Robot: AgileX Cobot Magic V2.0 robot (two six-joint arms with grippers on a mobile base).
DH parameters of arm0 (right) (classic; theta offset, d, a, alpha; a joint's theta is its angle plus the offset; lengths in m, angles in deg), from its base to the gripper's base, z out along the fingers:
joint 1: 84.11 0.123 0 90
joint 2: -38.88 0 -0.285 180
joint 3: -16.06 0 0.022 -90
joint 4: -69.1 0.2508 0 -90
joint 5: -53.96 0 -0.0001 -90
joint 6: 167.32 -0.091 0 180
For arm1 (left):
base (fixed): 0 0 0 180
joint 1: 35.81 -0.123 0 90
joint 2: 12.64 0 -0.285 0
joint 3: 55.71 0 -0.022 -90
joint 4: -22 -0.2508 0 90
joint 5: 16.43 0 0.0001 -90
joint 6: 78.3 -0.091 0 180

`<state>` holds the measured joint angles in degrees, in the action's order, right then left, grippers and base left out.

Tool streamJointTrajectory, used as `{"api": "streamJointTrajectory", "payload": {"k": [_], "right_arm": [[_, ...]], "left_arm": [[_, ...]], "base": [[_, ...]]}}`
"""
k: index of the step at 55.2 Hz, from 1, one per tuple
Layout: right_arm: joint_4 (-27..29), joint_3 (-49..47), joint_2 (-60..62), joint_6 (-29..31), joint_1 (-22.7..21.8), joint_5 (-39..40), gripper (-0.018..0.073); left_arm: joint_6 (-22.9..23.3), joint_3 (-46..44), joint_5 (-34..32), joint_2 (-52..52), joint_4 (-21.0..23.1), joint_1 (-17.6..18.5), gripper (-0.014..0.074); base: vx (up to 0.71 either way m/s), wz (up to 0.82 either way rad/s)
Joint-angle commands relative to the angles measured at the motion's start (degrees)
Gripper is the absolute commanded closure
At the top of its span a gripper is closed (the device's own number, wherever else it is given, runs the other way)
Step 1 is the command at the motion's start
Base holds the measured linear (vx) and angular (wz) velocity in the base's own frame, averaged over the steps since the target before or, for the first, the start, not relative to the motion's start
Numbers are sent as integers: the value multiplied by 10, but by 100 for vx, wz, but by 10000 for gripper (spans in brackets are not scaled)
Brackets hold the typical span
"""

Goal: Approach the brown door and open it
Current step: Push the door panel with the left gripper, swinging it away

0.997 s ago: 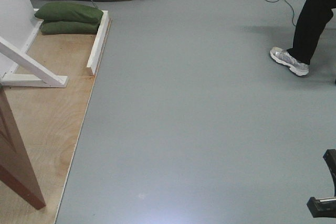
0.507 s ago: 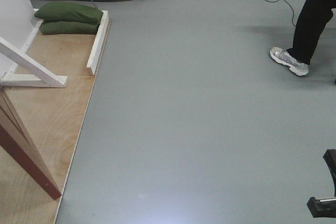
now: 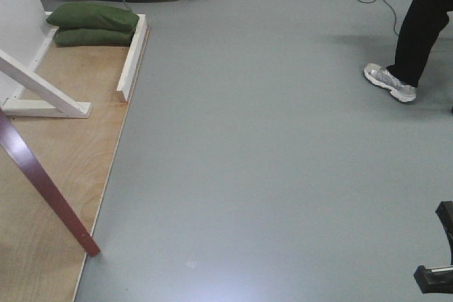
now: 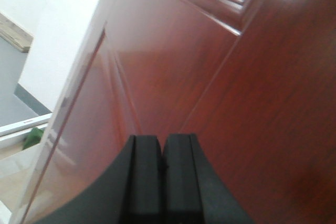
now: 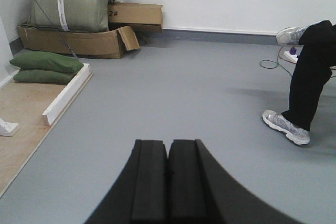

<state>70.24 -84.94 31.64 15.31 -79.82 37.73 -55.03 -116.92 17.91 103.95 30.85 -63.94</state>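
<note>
Gray floor [image 5: 173, 93] lies ahead of the right gripper [image 5: 168, 182], jaws pressed together, empty. Brown door [image 4: 220, 77] stands close ahead of the left gripper [image 4: 163, 174], jaws likewise together.

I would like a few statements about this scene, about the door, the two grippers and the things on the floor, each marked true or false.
1. Two green bags lie stacked at the far end of the plywood floor. True.
2. The right gripper is shut on a door handle. False: it is shut on nothing and faces the grey floor.
3. The brown door fills most of the left wrist view. True.
4. The left gripper is wide open. False: its jaws are closed together.
5. The person's shoe is black. False: it is silver-grey; the trousers are black.
</note>
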Motion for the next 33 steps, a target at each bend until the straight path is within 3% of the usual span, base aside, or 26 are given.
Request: {"api": "streamJointTrajectory", "payload": {"k": [1, 33], "right_arm": [[-4, 3, 8, 3, 0, 47, 559], [-4, 3, 8, 3, 0, 47, 559]], "left_arm": [[-2, -13, -47, -29, 7, 18, 600], [-1, -13, -46, -12, 9, 121, 600]], "base": [[0, 0], [0, 0]]}}
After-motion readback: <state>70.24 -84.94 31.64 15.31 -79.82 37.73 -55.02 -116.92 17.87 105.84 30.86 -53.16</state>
